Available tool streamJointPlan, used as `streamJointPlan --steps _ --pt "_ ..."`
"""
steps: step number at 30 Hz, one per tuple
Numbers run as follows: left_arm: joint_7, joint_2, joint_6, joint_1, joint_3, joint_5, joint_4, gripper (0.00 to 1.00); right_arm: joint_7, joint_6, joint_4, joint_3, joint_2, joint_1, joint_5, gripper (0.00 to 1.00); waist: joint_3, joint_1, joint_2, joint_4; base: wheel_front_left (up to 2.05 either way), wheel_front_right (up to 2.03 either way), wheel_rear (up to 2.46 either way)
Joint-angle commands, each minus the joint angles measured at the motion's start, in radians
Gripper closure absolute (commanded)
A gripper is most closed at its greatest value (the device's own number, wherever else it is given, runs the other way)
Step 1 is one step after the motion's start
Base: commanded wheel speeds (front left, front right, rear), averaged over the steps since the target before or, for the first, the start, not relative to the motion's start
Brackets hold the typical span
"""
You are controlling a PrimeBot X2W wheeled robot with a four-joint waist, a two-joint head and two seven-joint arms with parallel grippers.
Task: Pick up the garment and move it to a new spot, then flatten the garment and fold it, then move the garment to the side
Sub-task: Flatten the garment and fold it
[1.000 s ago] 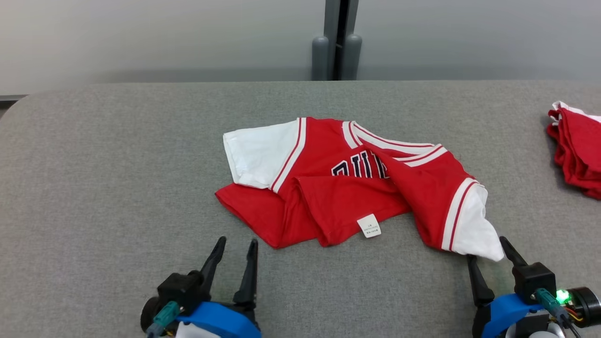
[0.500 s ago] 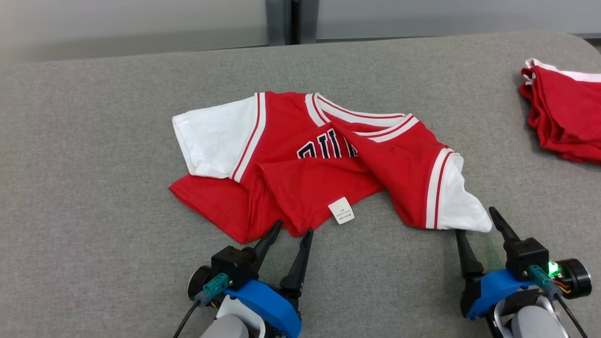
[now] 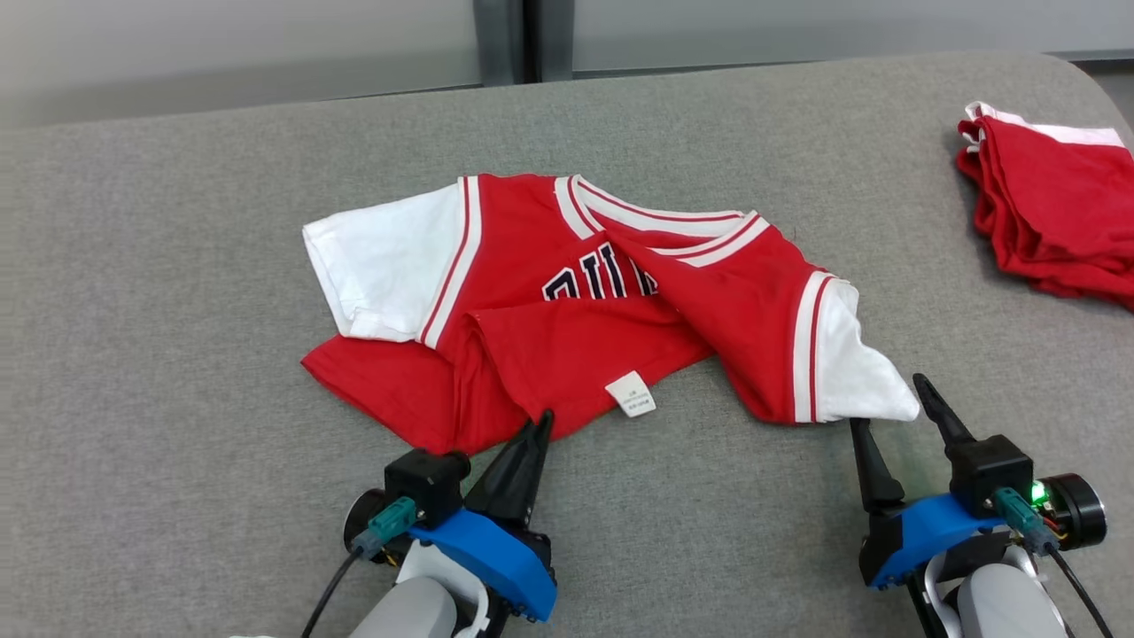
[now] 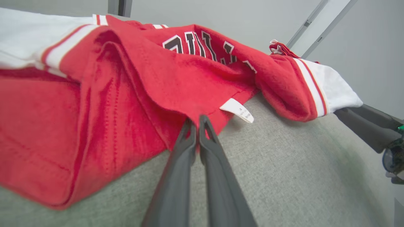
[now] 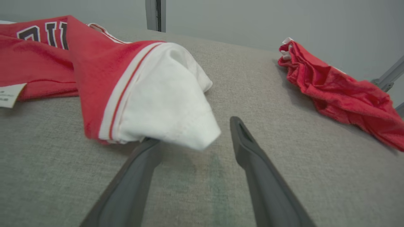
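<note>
The garment (image 3: 576, 346) is a red jersey with white sleeves and dark lettering, lying crumpled at the middle of the grey table (image 3: 177, 266). My left gripper (image 3: 540, 418) is at its near hem, beside the white label (image 3: 631, 395). In the left wrist view the fingers (image 4: 176, 164) are pressed together, with the tips pinching the red hem (image 4: 157, 119). My right gripper (image 3: 889, 403) stands open at the tip of the right white sleeve (image 3: 855, 381). In the right wrist view that sleeve (image 5: 164, 107) droops over the left finger (image 5: 132, 176), and the gripper (image 5: 194, 132) holds nothing.
A second pile of red cloth (image 3: 1054, 213) lies at the table's far right edge, also seen in the right wrist view as a red heap (image 5: 341, 91). Grey wall panels with a dark post (image 3: 505, 35) stand behind the table.
The camera has shifted. My left gripper has moved forward from the bare table to the jersey's near hem, and its fingers have closed there. The right gripper stays open at the sleeve tip.
</note>
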Motion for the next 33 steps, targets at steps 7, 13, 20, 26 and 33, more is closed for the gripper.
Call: streamJointPlan --steps 7,13,20,26,33 --pt "0.001 0.002 -0.001 0.074 0.158 0.050 -0.112 1.00 0.000 0.000 -0.004 -0.018 0.002 0.042 0.026 0.00 -0.076 0.0000 0.0000 0.077 0.00 0.00 0.00" --pt "0.001 -0.005 -0.001 0.163 0.306 0.103 -0.144 1.00 0.000 0.000 0.006 -0.020 0.001 0.083 0.042 0.00 -0.144 0.0000 0.0000 0.136 0.00 0.00 0.00" --pt "0.001 -0.013 -0.001 0.250 0.465 0.168 -0.124 1.00 0.000 0.000 -0.004 -0.023 0.001 0.119 0.067 0.00 -0.205 0.0000 0.0000 0.152 0.00 0.00 0.00" --pt "0.001 -0.017 0.027 0.303 0.553 0.240 -0.101 1.00 0.000 0.000 -0.018 -0.025 0.001 0.152 0.086 0.00 -0.251 0.0000 0.0000 0.141 0.00 0.00 0.00" --pt "0.001 -0.017 0.064 0.330 0.548 0.287 -0.121 0.00 0.000 0.000 -0.036 -0.024 0.001 0.173 0.116 0.00 -0.274 0.0000 0.0000 0.136 0.00 0.00 0.00"
